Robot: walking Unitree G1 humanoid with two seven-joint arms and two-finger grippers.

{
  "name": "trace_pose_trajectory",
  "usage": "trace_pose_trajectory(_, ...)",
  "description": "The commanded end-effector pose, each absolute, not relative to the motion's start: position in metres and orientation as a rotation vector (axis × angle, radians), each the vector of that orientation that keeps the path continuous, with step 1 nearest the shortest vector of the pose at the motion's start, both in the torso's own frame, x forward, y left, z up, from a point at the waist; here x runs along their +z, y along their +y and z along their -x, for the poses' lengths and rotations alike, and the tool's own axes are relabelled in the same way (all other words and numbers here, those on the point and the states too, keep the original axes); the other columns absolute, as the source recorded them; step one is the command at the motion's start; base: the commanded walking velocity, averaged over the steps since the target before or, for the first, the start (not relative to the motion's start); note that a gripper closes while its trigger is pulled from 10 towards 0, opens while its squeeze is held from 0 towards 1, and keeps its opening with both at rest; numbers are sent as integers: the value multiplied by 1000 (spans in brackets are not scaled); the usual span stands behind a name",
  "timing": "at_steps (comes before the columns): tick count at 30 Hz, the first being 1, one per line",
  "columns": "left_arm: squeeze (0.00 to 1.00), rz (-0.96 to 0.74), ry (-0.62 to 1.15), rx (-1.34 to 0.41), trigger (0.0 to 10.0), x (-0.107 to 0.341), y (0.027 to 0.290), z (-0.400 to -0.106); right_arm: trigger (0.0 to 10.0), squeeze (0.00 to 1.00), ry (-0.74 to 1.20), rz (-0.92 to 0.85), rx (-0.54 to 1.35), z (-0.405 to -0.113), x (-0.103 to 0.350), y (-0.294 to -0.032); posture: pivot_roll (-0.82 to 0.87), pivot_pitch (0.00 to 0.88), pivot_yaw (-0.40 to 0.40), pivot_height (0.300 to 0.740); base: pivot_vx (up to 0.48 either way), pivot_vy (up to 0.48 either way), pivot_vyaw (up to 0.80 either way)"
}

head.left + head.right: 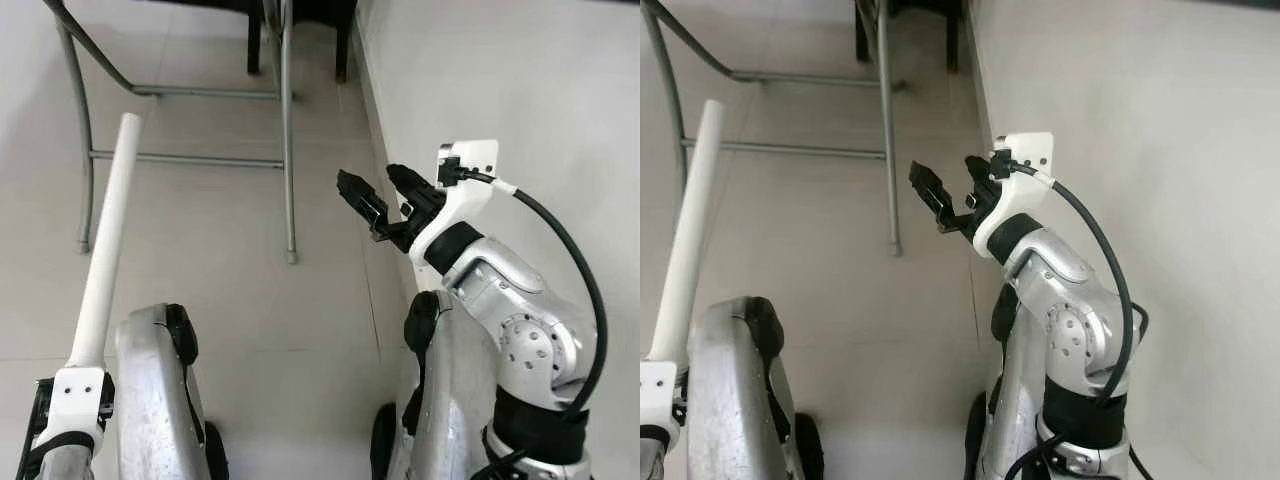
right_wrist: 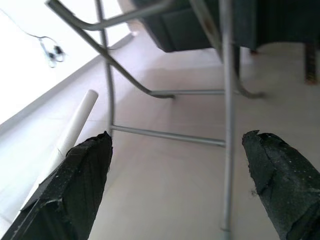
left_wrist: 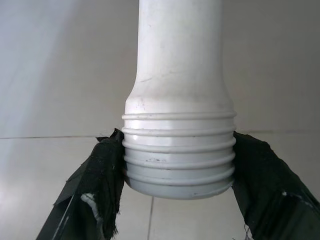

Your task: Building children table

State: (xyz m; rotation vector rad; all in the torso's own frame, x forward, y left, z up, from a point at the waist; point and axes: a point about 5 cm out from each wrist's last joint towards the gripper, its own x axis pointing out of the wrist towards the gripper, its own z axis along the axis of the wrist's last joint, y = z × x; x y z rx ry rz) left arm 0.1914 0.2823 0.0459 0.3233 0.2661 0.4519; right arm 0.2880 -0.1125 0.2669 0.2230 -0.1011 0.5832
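Ahead, the grey metal chair frame [image 1: 285,130] blocks the way: its upright leg stands just beyond the right tool [image 1: 385,200], and two crossbars span the gap to the far leg. The white wall [image 1: 520,90] closes off the right side. The long white table leg [image 1: 108,250] clamped in the left tool [image 3: 177,165] slants up toward the frame. Between both tools lies bare tiled floor [image 1: 280,330].

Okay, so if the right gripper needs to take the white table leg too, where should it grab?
Probably mid-shaft of the white table leg, coming from its right side. The left gripper already clamps the ribbed threaded end, and the open right gripper faces the bare, smooth tube.
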Motion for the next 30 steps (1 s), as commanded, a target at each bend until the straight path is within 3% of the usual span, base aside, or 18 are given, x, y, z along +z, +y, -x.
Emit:
trace_pose_trajectory(1,0,-308,279,460,10000,46,281,-187,10000,0,-85,-228,640,-284,261,-106,38,124,-26,305,0,0,0)
trace_pose_trajectory(8,0,-281,258,480,10000,71,279,-185,10000,0,-7,-202,715,-271,237,-100,58,84,-32,325,0,0,0)
trace_pose_trajectory(12,0,-191,201,480,10000,99,259,-182,10000,0,39,-189,718,-265,219,-102,67,48,-34,345,0,0,0)
trace_pose_trajectory(17,0,-126,208,494,10000,102,249,-182,10000,0,43,-189,724,-265,215,-99,75,20,-36,355,0,0,0)
trace_pose_trajectory(19,0,29,255,437,10000,99,224,-184,10000,0,60,-170,769,-266,209,-94,80,0,-39,365,0,0,0)
trace_pose_trajectory(21,0,90,276,402,10000,98,213,-185,10000,0,67,-161,786,-266,208,-92,80,0,-39,370,0,0,0)
trace_pose_trajectory(24,0,137,408,209,10000,91,189,-178,10000,0,77,-125,827,-265,205,-92,83,0,-39,380,0,0,0)
trace_pose_trajectory(30,0,151,543,125,10000,88,190,-159,10000,0,83,-95,867,-266,203,-93,100,0,-44,400,0,0,0)
